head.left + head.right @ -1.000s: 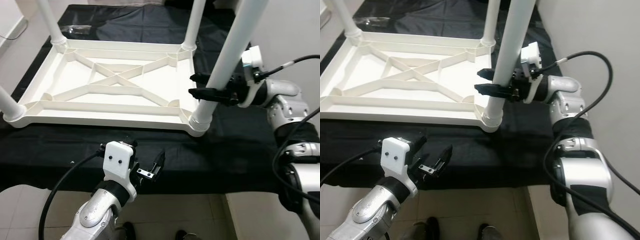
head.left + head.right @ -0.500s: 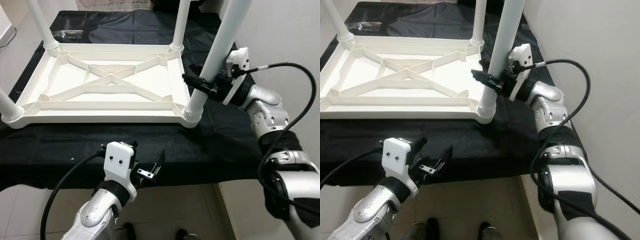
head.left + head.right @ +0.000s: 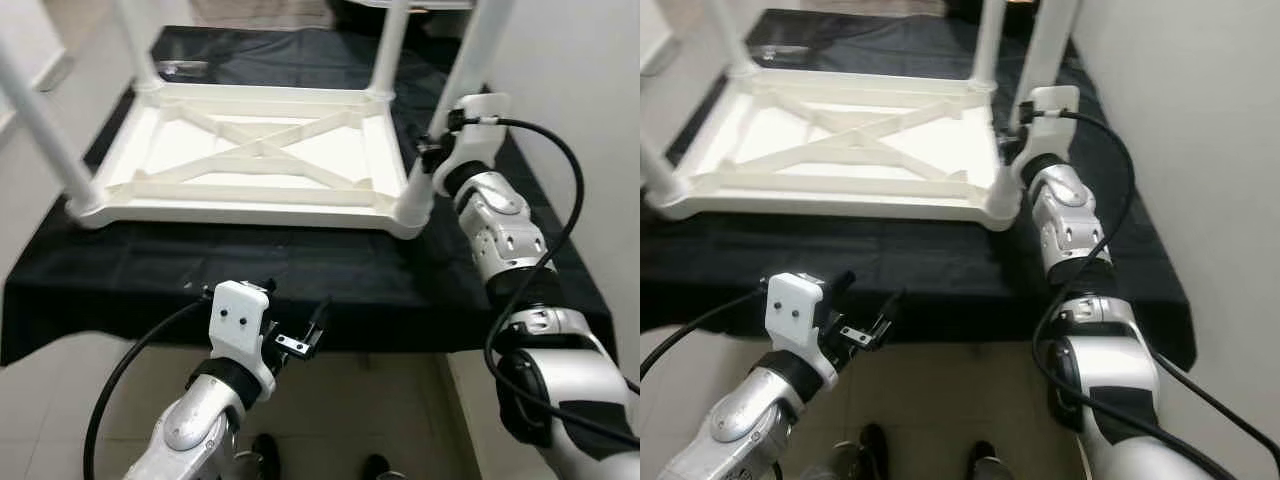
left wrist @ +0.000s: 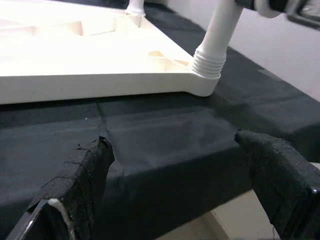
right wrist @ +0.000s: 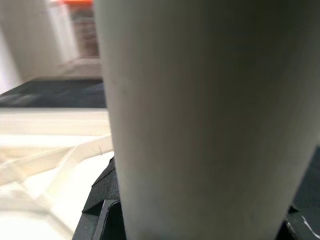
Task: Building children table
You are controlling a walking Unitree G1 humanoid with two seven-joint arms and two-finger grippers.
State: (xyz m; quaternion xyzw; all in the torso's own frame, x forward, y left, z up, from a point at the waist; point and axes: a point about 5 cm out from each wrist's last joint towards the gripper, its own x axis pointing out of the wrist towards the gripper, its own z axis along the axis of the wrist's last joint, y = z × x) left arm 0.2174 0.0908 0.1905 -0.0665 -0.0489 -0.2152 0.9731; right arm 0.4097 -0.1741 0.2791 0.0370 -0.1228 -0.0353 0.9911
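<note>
Right gripper (image 3: 428, 160): squeezing the near right leg (image 3: 452, 95) of the table (image 3: 250, 165).
Left gripper (image 3: 298, 335): waiting open, holding nothing, in front of the table.
Job: all four legs seem in; flipping is left.

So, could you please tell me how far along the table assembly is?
All four legs stand in the upturned white tabletop. The right gripper clasps the near right leg, likely tightening it. The left gripper hangs open at the front edge of the black-draped bench. Flipping upright remains.
</note>
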